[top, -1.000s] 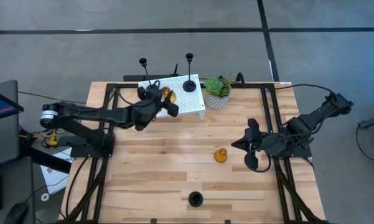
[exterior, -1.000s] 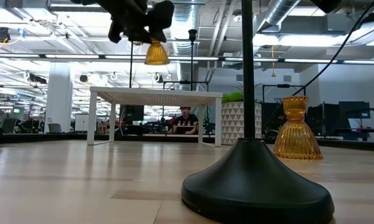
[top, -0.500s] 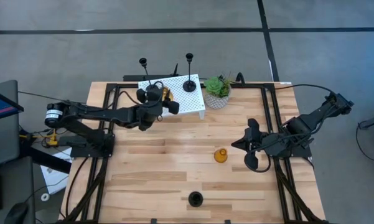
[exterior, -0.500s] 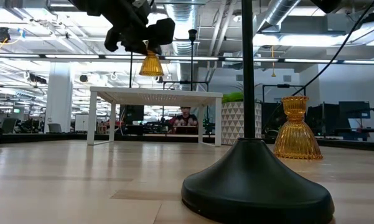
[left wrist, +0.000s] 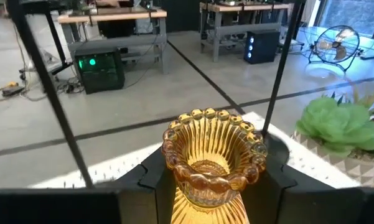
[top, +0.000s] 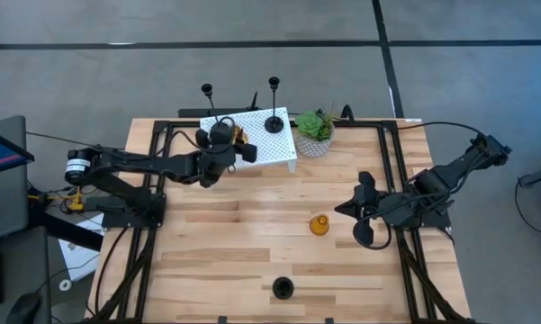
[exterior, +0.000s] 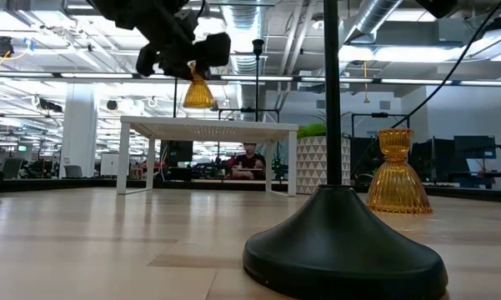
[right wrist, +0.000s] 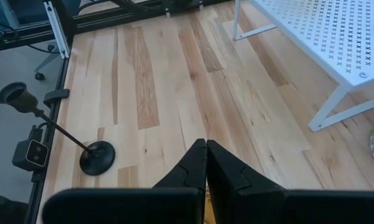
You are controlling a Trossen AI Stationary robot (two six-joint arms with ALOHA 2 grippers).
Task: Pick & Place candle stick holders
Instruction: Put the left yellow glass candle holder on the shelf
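My left gripper (top: 237, 140) is shut on an amber cone-shaped holder (left wrist: 213, 155) above the left part of a white perforated stand (top: 272, 144). One black holder (top: 275, 121) stands by its round base on the stand. Another black holder (top: 207, 91) rises at the stand's far left, its base hidden by my gripper. A third black holder (top: 283, 288) stands near the table's near edge and looms large in the low view (exterior: 342, 246). A second amber holder (top: 319, 225) stands on the table. My right gripper (top: 340, 211) is shut and empty just right of it. My left gripper pinches the amber holder's narrow neck (left wrist: 206, 194) between its two fingers (left wrist: 148, 180), just below the beaded top cup (left wrist: 215, 140). The fingers come about level from the table's left side. The holder is upright, wide base down (exterior: 197, 98), lifted clear above the stand.
A small green potted plant (top: 315, 130) stands right of the white stand at the far edge. Bare wooden tabletop (top: 225, 234) lies between the stand and the near black holder. Cables run past the table's far edge.
My left gripper has come down a little with the amber holder, which now hangs over the white stand's left part. The holder stays upright and clear. The gripper stays shut on it.
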